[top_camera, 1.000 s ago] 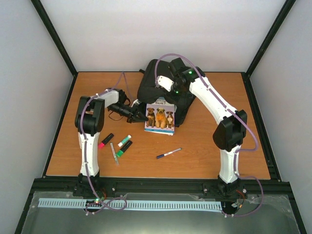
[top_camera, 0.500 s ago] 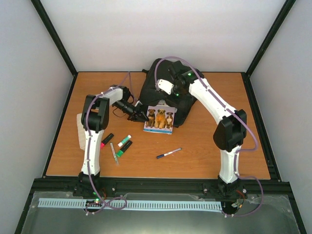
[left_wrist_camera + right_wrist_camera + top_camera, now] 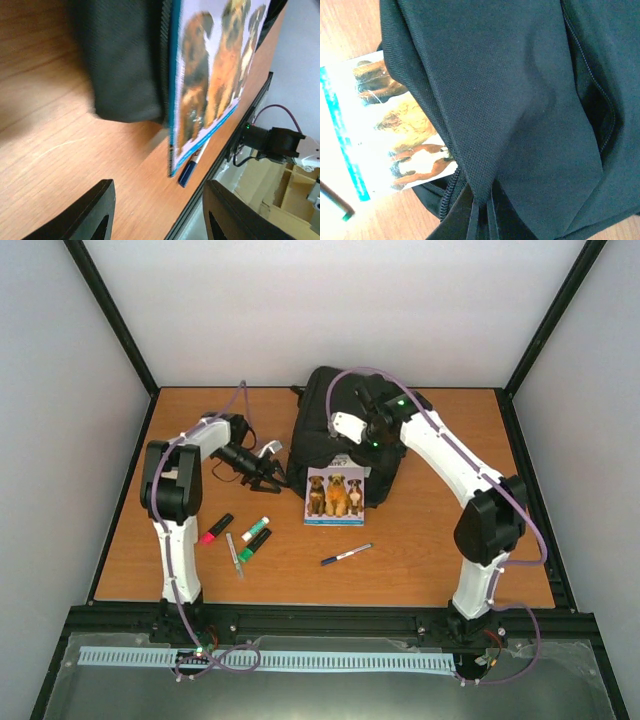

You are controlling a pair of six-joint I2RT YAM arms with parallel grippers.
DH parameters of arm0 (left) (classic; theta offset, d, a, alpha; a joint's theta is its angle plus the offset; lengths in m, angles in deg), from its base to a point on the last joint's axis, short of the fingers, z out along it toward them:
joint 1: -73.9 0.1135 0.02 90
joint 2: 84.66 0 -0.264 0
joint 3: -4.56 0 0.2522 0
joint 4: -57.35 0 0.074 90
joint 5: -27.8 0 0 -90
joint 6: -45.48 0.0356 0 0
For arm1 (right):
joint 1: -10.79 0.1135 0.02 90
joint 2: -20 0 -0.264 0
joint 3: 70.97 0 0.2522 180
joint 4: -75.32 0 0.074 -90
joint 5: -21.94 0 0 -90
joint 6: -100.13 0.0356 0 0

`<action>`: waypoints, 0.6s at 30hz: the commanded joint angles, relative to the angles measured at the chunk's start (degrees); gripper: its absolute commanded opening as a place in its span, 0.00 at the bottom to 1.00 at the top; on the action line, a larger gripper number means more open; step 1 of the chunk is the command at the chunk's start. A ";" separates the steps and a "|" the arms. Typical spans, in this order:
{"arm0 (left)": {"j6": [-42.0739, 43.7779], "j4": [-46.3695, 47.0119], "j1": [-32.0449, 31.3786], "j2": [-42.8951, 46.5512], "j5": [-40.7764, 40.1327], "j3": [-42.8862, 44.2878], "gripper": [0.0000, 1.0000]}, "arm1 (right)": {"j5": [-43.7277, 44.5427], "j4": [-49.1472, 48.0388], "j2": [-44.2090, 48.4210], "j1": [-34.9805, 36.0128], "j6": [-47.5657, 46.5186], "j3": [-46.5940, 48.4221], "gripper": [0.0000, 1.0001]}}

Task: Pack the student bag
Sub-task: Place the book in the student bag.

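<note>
I have bare table [image 3: 420,560] to the right of the book [image 3: 337,496] and in front of it, broken only by the blue pen [image 3: 346,555]. On the left, the markers [image 3: 256,529] crowd the near lane. My left gripper [image 3: 278,480], jaws apart, has clear wood up to the student bag [image 3: 320,430]. The book blocks the bag's near side, and my right arm [image 3: 445,452] crosses over its right.

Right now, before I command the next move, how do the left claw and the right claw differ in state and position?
The left claw is open and empty; the right claw looks shut, pinching fabric of the student bag. The left claw sits low over the table, left of the bag and facing the dog book; the right claw is on top of the bag. Both are close to the bag.
</note>
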 commanded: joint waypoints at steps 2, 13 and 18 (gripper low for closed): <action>4.42 -1.49 3.19 3.96 -3.87 -1.93 0.51 | 1.96 -2.46 7.50 -0.60 -4.43 -7.52 0.03; 9.21 28.15 -0.55 32.76 -9.88 -13.69 0.56 | 0.12 -4.42 11.30 -0.70 -4.71 -14.18 0.03; 13.01 28.42 -5.41 30.71 -12.32 -8.99 0.53 | -1.93 -4.48 11.24 -1.10 -3.38 -14.55 0.03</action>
